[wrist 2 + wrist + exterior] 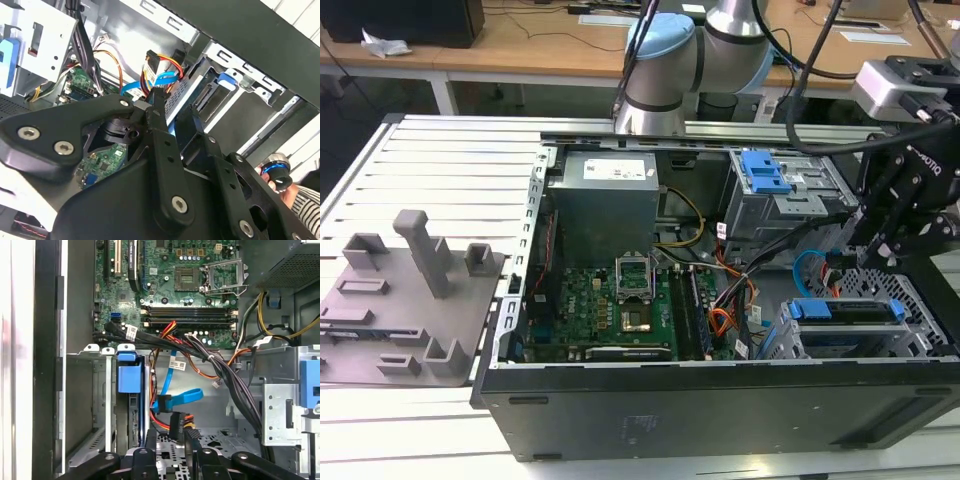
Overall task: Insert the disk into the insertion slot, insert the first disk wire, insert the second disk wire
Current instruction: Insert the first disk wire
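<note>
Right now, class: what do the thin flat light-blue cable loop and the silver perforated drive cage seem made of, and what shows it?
The thin flat light-blue cable: probably flexible plastic sheathing, smooth and slightly glossy; it curves in a soft loop. The silver perforated drive cage: apparently thin sheet metal, dull grey, with rows of punched holes.

Black on the claw [170, 436]; light blue on the second disk wire [186, 397]; bright blue framing the silver-grey disk [850, 312]; perforated silver on the insertion slot [917, 297]; green on the motherboard [165, 285].
</note>
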`<action>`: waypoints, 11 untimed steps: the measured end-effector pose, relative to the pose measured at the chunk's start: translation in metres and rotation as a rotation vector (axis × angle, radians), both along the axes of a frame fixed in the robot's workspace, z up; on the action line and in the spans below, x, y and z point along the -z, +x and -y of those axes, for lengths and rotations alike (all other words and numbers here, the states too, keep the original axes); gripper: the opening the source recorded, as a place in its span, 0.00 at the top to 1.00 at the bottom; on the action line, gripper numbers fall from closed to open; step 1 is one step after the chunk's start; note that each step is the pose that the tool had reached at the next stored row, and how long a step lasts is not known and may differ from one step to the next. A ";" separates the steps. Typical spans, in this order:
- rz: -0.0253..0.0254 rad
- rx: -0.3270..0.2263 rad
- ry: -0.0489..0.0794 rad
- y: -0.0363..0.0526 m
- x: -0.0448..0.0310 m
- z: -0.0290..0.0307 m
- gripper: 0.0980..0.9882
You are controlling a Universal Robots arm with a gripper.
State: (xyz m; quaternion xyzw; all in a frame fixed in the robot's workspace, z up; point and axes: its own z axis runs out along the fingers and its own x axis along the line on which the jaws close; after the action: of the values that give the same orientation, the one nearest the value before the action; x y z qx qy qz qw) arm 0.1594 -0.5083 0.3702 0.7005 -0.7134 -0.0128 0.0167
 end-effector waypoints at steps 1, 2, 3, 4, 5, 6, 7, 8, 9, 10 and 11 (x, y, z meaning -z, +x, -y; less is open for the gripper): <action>-0.0001 0.000 0.000 -0.0008 0.0001 -0.0001 0.70; -0.0001 0.000 0.000 -0.0017 0.0006 -0.0001 0.70; -0.0001 0.000 0.000 -0.0026 0.0013 -0.0003 0.70; 0.0000 0.000 0.000 -0.0033 0.0020 -0.0007 0.70; 0.0000 0.000 0.000 -0.0040 0.0031 -0.0012 0.70; 0.0000 0.000 -0.002 -0.0056 0.0057 -0.0022 0.70; 0.0000 0.000 -0.004 -0.0066 0.0079 -0.0028 0.70; 0.0000 0.000 -0.005 -0.0073 0.0098 -0.0030 0.70; 0.0000 0.000 -0.006 -0.0081 0.0122 -0.0033 0.70; 0.0000 0.000 -0.007 -0.0084 0.0142 -0.0034 0.70; 0.0000 0.000 -0.008 -0.0086 0.0171 -0.0034 0.70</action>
State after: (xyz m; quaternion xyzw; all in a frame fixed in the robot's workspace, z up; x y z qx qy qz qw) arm 0.1508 -0.5049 0.3532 0.7005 -0.7133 -0.0098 0.0197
